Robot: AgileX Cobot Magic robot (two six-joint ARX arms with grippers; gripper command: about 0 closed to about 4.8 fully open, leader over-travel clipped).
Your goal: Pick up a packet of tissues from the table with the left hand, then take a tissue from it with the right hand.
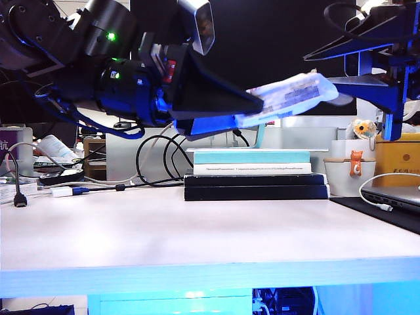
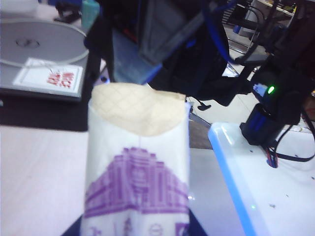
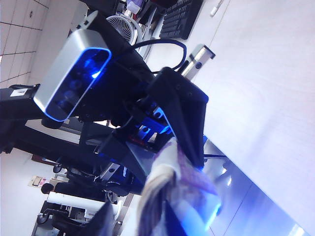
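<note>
- The packet of tissues (image 1: 292,97) is held in the air well above the surface (image 1: 197,230), clamped between the fingers of the left hand (image 1: 252,111); its near half is hidden between those black fingers.
- In the left wrist view only the packet (image 2: 138,172) itself is seen; the fingers gripping it are cut off at the edge, with just dark corners showing.
- An off-white tissue (image 2: 140,110) is seen inside the open far end of the packet, its edge standing just clear of the wrap.
- The right hand (image 1: 357,65) is seen at the packet's far end, one finger above and one below it; whether those fingers press on the packet or the tissue cannot be told, though a gap stands between them.
- In the right wrist view the packet (image 3: 172,191) is blurred and close, and the right fingers are hard to make out.
- A stack of books (image 1: 256,174) lies on the surface below the left fingers.
</note>
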